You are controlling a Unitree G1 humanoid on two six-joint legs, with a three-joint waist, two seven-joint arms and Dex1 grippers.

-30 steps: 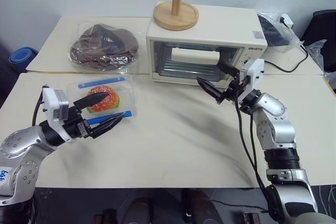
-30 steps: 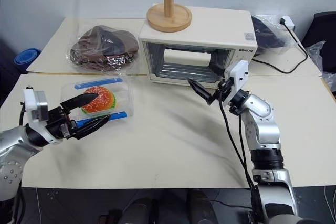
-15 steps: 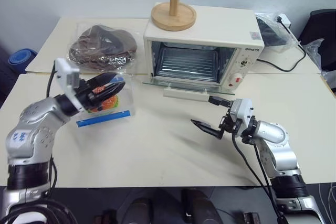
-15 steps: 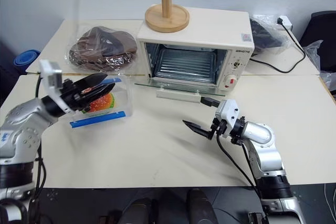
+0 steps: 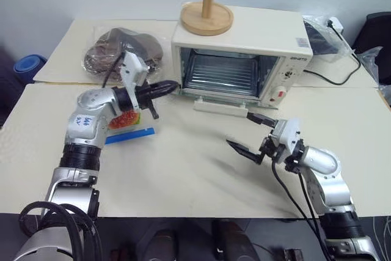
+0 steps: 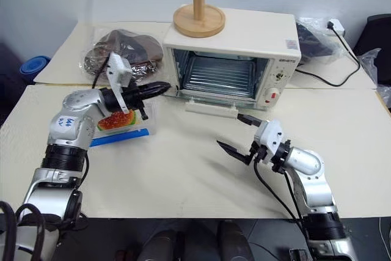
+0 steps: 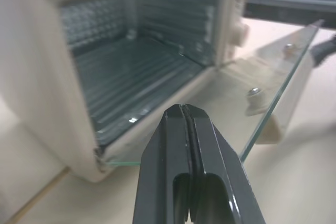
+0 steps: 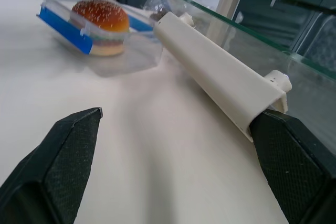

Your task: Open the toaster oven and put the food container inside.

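Since the earlier frames the toaster oven [image 5: 241,53] door [image 5: 220,98] has dropped from shut to partly open, slanting out front with its handle [image 8: 220,77] toward the robot. Left gripper [image 5: 172,86] has left the food container [image 5: 125,120], swung right and forward, and its fingers have gone from spread to pressed together, holding nothing. It now points at the oven's left front corner, tips just beside the door's left edge; touching or not, cannot tell. Left wrist view shows the closed fingers [image 7: 189,177] aimed at the open cavity and wire rack [image 7: 131,72]. Right gripper [image 5: 252,136] has moved down and back from the oven front and is over the table [image 5: 183,175], fingers spread wide, empty, one fingertip at the right end of the door handle. Food container sits on the table left of the oven, under the left forearm, burger [image 8: 101,17] inside, blue strip [image 5: 129,135] on its near edge. Clear bag of dark items [image 5: 110,53] lies behind it. Wooden stand [image 5: 208,16] sits on the oven top.
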